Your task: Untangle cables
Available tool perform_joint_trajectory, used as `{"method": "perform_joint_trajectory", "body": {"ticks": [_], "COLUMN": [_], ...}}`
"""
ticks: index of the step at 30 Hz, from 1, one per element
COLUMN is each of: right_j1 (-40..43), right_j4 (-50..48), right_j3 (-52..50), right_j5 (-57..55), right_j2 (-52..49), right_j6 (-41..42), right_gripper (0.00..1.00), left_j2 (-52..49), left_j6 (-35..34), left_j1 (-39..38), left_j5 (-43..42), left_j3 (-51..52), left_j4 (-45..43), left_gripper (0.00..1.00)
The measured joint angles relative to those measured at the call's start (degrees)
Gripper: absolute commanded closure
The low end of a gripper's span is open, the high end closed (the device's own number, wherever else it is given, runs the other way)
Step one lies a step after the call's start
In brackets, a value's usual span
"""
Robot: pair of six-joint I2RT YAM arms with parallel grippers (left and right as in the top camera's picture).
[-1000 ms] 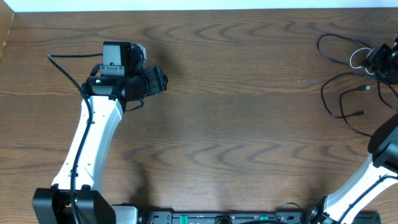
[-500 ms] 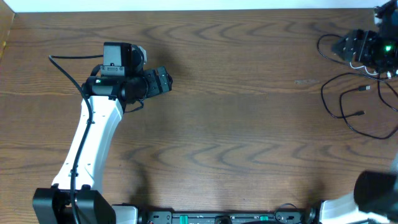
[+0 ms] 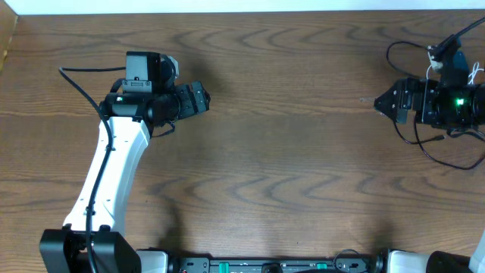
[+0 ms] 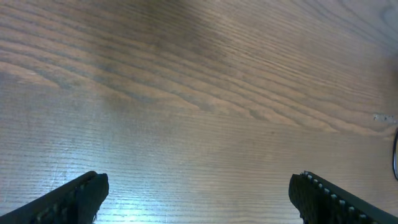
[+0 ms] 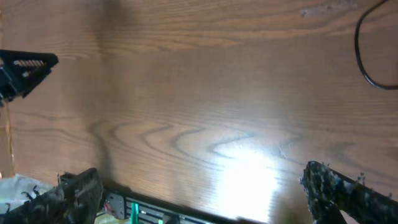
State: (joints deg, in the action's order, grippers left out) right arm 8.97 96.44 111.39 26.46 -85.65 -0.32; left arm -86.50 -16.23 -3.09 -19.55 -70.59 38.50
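The cables lie in loose loops at the far right of the table. A black cable point(image 3: 389, 59) curves round at the back, another black loop point(image 3: 447, 161) runs nearer the front, and a bit of white cable point(image 3: 433, 54) shows by the right arm, which covers the rest. My right gripper point(image 3: 381, 102) hovers over their left side, pointing left, open and holding nothing point(image 5: 202, 183); its view shows one black cable point(image 5: 359, 53) at the upper right. My left gripper point(image 3: 198, 98) is far off at the left, open over bare wood point(image 4: 199, 186).
The table's back edge runs along the top of the overhead view. The arm bases and an electronics strip point(image 3: 265, 265) line the front edge. A thick black arm cable point(image 3: 76, 70) loops out beside the left arm.
The right arm has swung in from the right edge to above the cables, now pointing left, and its jaws have widened. The left gripper has opened wider and the left arm has stayed put.
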Motion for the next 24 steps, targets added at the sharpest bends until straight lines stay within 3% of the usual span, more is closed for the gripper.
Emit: {"method": "perform_joint_trajectory", "body": {"ticks": [8,11,18,21,24], "right_j1": [0.0,-0.2,-3.3,-3.3,-3.4], "right_j4": [-0.6,-10.4,-37.9,-51.5,-58.3], "right_j3": [0.0,-3.7,-29.0,-45.0,-54.6], "right_j5": [-6.8,-9.6,-11.1,-11.4,-11.5], "right_j2": [0.0,1.8,19.3,32.0,39.9], "right_j6": [0.0,-2.1,-6.3,-8.2,-9.5], "right_gripper": [0.01,0.01,0.01,0.01,0.01], "left_j2": [0.0,0.0,0.0,0.0,0.0], "left_j6": [0.0,0.0,0.0,0.0,0.0], "left_j1": [0.0,0.0,0.0,0.0,0.0], "left_j5": [0.0,0.0,0.0,0.0,0.0], "left_j3": [0.0,0.0,0.0,0.0,0.0], "left_j4": [0.1,0.0,0.0,0.0,0.0], "left_gripper": [0.02,0.02,0.02,0.02,0.02]}}
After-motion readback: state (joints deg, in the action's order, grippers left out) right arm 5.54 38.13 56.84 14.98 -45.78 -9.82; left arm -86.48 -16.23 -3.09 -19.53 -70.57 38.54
